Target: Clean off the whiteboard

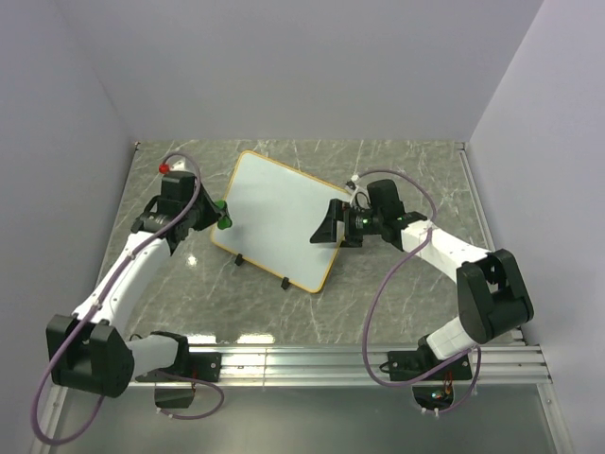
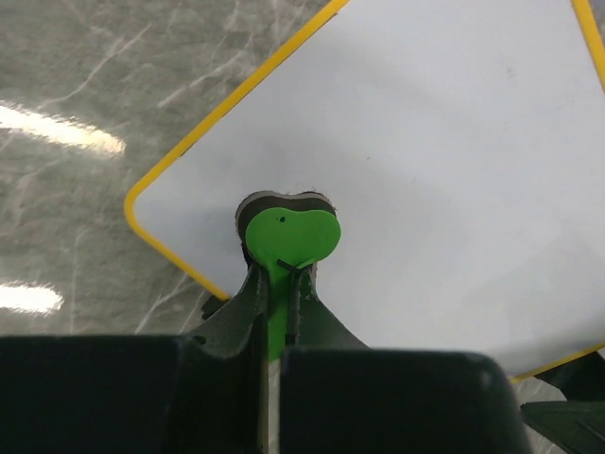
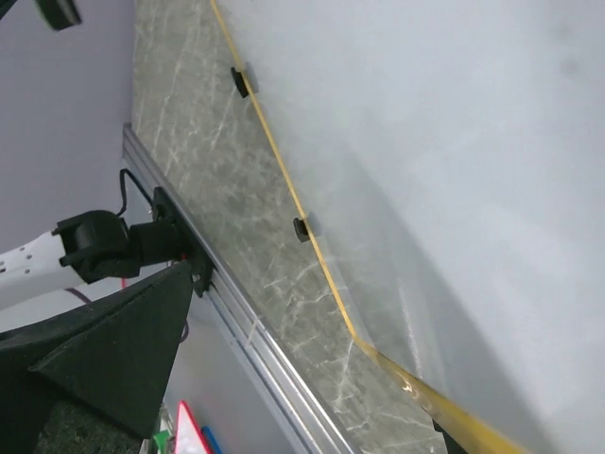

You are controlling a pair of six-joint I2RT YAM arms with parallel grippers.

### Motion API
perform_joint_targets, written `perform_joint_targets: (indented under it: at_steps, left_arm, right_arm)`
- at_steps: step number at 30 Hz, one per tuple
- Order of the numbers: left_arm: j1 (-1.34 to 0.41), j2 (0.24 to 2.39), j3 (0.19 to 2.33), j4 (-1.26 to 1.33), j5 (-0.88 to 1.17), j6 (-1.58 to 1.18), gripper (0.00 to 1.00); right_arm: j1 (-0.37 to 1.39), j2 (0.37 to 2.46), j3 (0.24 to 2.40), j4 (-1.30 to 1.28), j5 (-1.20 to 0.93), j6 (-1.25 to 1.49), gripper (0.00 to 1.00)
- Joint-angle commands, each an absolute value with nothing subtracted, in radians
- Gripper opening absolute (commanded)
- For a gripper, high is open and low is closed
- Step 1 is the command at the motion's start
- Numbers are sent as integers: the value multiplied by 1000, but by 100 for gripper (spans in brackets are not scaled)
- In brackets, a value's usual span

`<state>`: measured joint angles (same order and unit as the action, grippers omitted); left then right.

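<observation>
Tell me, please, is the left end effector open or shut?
Shut on the green eraser: in the left wrist view, the left end effector pinches its tab over the whiteboard.

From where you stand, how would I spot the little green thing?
Find the yellow-framed whiteboard in the middle of the marble table. At its left edge, the left gripper pinches a small eraser over the board. Bright green and heart-shaped, it stands out against black fingers and white board.

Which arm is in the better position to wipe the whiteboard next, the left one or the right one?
Left, probably. The left gripper is shut on the green eraser, over the whiteboard near its corner; the right gripper, at the opposite edge, holds no eraser.
</observation>
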<state>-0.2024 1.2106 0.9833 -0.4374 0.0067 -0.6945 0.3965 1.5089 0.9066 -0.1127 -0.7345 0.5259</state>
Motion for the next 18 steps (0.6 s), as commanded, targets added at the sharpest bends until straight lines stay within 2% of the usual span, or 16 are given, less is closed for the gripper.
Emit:
perform_joint_targets:
  at_steps: [1, 9, 12, 13, 15, 18]
  left_arm:
    - [-187, 1141, 986, -532, -69, -661, 0]
    - [-36, 1086, 922, -626, -139, -609, 0]
    - [-11, 1068, 872, -649, -212, -610, 4]
    - [-12, 1069, 859, -644, -228, -620, 12]
    - [-9, 1091, 873, -644, -244, -632, 18]
    - [-3, 1152, 873, -640, -256, -661, 55]
  right_arm:
    - [403, 1468, 887, -138, -693, 508, 100]
    - [371, 1312, 913, -291, -406, 465, 100]
    - [365, 1217, 939, -373, -261, 463, 100]
    - [364, 1191, 951, -403, -244, 460, 100]
    - [364, 1120, 960, -428, -201, 459, 100]
    - [365, 1042, 977, -457, -202, 457, 100]
